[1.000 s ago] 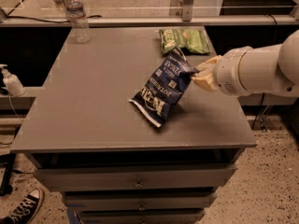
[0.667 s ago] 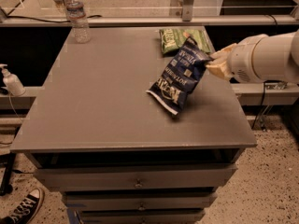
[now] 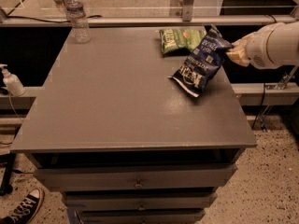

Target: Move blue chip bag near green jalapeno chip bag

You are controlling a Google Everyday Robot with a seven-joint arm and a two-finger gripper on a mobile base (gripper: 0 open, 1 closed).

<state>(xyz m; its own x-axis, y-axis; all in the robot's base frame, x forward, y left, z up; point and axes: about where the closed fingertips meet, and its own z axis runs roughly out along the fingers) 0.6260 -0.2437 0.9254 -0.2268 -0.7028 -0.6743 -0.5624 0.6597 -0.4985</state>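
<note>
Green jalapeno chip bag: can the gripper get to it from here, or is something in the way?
Probably yes. The gripper, right of the table, is shut on the blue chip bag, and the green jalapeno chip bag lies flat just beyond it; only the held bag is between them.

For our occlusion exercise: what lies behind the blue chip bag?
The green jalapeno chip bag lies flat behind the blue chip bag, its right end covered. The pincer, at the right edge of the table, grips the blue bag's top corner.
</note>
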